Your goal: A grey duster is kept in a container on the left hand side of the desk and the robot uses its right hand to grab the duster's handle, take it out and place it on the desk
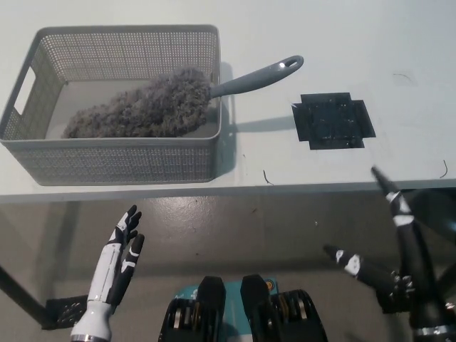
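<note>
Nothing of the task had been done yet. The fluffy grey duster [142, 107] lay inside the grey perforated plastic basket [107, 162] at about ten o'clock on the pale worktop [399, 43]. Its smooth grey handle [256, 77] stuck out over the basket's right rim, pointing towards two o'clock. The black right hand [402, 263] hung at five o'clock, below the worktop's near edge and well apart from the handle, with its fingers spread and holding nothing. The white left hand [121, 256] rested at seven o'clock, fingers extended and empty. The reach, the grasp, the lift and the placing were all left to do.

By count there were one duster, one basket, one black tape patch [333, 121] on the worktop, and two hands.
</note>
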Robot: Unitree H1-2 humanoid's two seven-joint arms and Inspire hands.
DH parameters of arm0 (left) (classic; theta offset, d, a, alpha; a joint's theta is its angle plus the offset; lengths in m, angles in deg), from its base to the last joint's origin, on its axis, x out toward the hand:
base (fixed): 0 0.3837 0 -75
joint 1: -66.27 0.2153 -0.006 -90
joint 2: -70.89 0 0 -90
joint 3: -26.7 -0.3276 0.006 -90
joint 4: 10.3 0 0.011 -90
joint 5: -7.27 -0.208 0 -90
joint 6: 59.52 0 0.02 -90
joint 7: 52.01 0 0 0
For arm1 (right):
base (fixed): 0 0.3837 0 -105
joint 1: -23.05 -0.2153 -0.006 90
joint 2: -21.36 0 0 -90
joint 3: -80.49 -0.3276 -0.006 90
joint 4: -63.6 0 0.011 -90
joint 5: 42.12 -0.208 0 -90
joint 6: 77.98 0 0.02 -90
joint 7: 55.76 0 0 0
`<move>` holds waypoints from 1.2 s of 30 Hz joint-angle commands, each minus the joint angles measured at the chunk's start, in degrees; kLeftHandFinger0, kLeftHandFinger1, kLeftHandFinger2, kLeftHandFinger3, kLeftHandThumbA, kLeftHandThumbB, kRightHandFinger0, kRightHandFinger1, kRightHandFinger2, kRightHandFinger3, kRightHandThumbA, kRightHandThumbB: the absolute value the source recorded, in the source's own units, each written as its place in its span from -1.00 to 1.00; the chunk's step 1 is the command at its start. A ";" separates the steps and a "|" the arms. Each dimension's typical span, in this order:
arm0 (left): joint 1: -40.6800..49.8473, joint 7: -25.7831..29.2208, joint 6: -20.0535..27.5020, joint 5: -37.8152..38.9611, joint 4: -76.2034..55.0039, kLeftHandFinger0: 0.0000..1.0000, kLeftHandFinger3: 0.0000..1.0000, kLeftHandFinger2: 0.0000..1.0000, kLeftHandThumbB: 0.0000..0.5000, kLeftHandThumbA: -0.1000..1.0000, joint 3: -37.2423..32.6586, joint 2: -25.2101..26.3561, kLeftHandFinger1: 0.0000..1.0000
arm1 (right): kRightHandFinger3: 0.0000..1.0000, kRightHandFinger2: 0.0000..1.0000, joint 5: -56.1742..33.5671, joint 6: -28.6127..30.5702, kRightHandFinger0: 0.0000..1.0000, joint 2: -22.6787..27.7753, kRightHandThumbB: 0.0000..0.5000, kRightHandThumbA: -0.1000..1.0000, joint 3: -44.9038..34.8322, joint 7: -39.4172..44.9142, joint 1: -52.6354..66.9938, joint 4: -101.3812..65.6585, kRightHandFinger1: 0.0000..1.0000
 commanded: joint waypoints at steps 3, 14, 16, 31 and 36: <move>-1.64 1.91 5.63 -1.53 -0.26 1.00 1.00 1.00 -0.99 0.93 -0.23 0.26 1.00 | 1.00 1.00 21.76 -16.68 1.00 0.63 0.59 1.00 -3.33 15.66 -17.36 -29.60 1.00; -1.94 1.59 5.14 -1.57 -0.45 1.00 1.00 1.00 -0.92 0.98 -0.30 0.29 1.00 | 1.00 1.00 38.82 -21.18 1.00 -0.07 0.70 0.87 2.71 29.17 -36.43 -20.41 1.00; -2.01 1.41 5.20 -1.45 -0.54 1.00 1.00 1.00 -0.90 0.98 -0.27 0.43 1.00 | 1.00 1.00 40.49 -21.80 1.00 -0.32 0.73 0.86 3.85 29.88 -39.21 -17.38 1.00; -2.26 1.17 5.60 -2.48 -0.87 1.00 1.00 1.00 -1.00 1.00 -0.55 0.96 1.00 | 1.00 1.00 45.52 -27.11 1.00 -0.56 0.82 0.92 10.20 29.93 -49.47 1.95 1.00; -2.32 1.37 5.81 -2.74 -0.68 1.00 1.00 1.00 -0.99 1.00 -0.49 0.75 1.00 | 1.00 1.00 46.83 -29.76 1.00 -0.81 0.88 0.93 12.28 31.02 -51.94 7.79 1.00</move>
